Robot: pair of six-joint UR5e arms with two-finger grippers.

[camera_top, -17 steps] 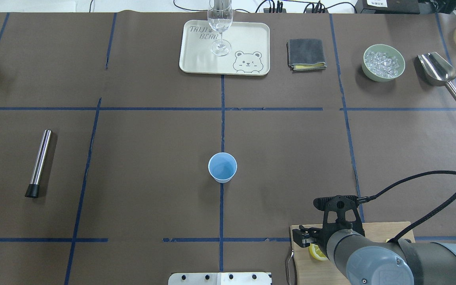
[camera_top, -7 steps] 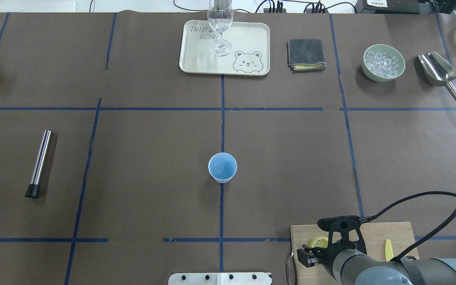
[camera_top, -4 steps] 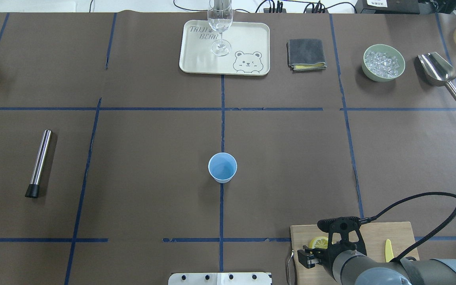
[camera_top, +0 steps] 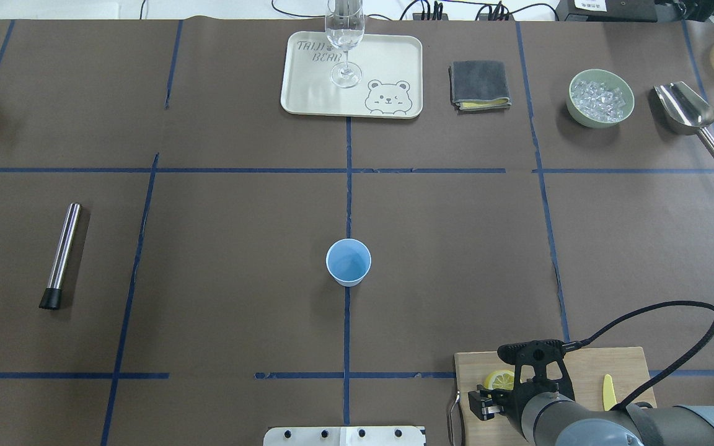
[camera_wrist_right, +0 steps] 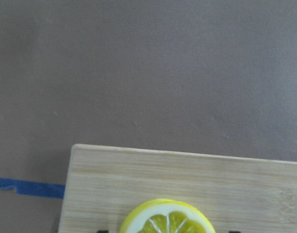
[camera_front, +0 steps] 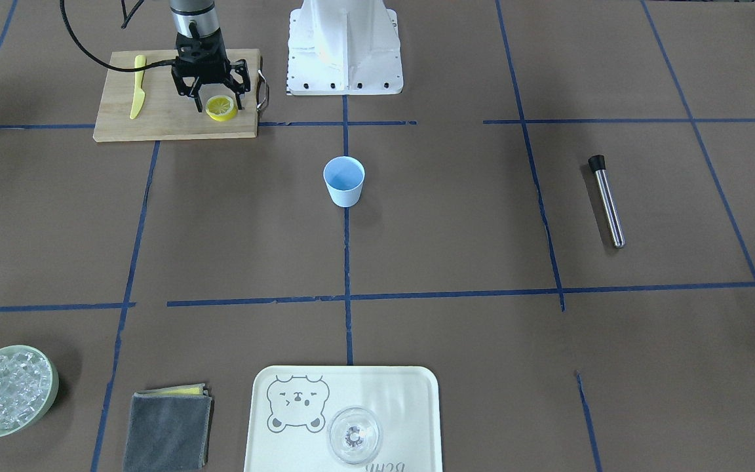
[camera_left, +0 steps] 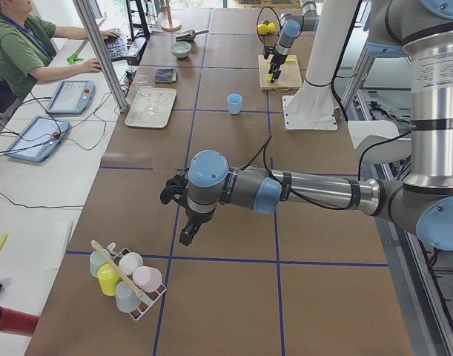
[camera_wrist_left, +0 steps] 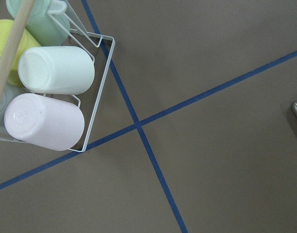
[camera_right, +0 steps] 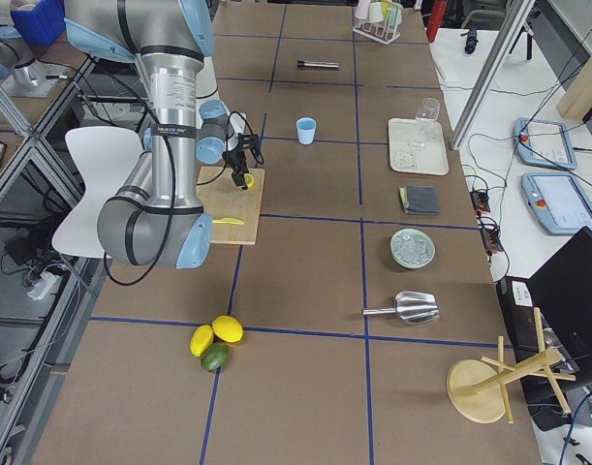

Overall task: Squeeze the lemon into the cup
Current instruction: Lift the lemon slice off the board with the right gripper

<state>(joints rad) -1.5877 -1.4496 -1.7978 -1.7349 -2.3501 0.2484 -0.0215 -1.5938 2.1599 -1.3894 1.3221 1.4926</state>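
A brown paper-covered tabletop (camera_top: 239,260) is divided into squares by blue tape lines. The right end effector (camera_front: 219,101) points straight down over a wooden cutting board (camera_front: 154,121) at the robot's edge of the tabletop. Its 2 fingers are spread wide, 1 on each side of the lemon (camera_front: 221,108), with a gap on both sides in the wrist view. The lemon lies face up near the board's corner. A yellow plastic knife (camera_front: 137,95) lies on the same board, beyond the arm. The cup (camera_front: 345,181) stands upright on a tape line at the tabletop's centre, well apart from the board.

The left end effector (camera_left: 187,236) hangs over the tabletop's other end, near a wire rack of upturned cups (camera_left: 126,278). Whether it is open or closed cannot be told.
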